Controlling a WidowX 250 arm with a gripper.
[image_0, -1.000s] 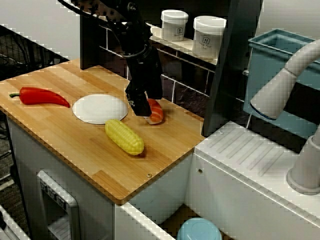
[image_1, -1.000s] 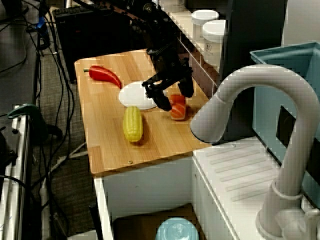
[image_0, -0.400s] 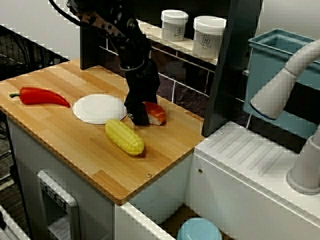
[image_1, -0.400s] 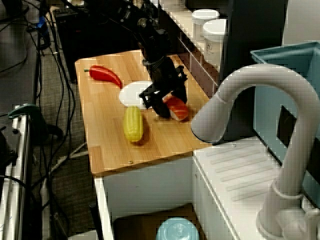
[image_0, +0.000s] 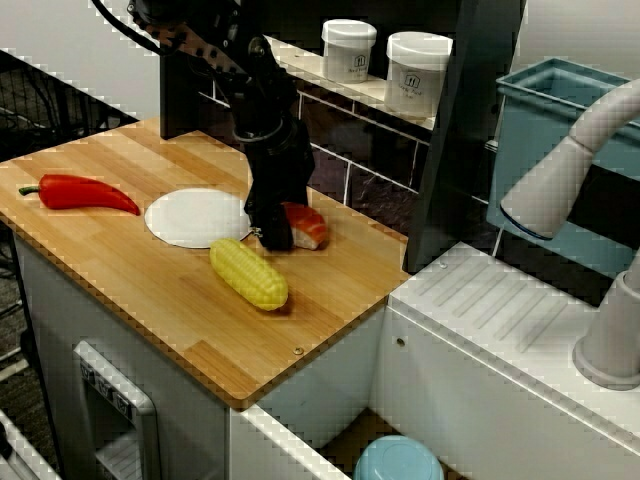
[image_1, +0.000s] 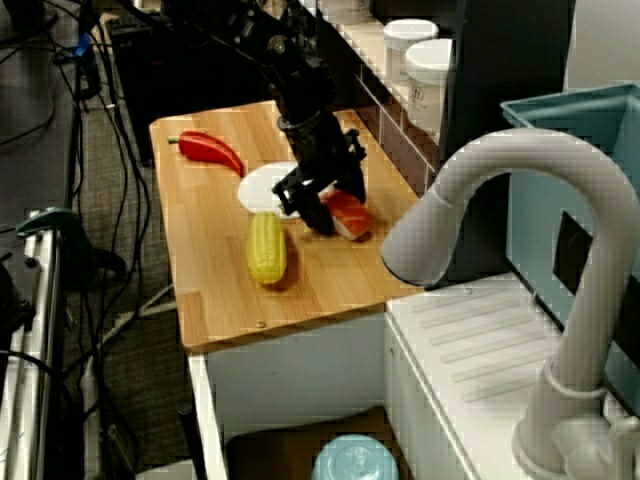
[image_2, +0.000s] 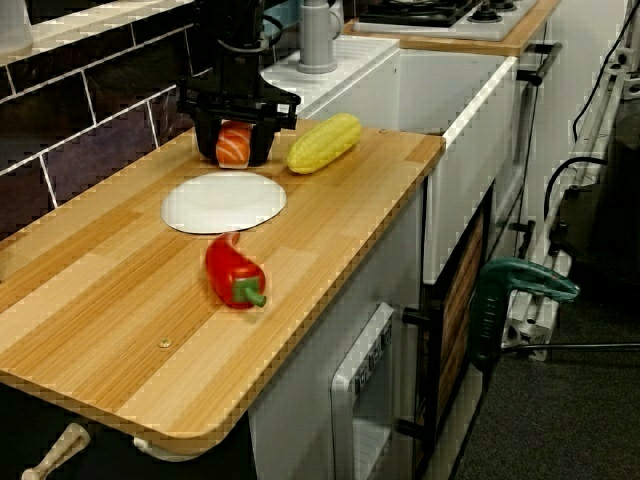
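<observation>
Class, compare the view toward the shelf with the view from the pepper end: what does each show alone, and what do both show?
Only the view toward the shelf: two white lidded jars on the shelf and a light blue bowl below the counter. Only the view from the pepper end: a stove, a green clamp, and both fingers of the gripper standing either side of the salmon sushi. Both: that gripper and sushi, the corn cob, white plate, red pepper and wooden counter.
</observation>
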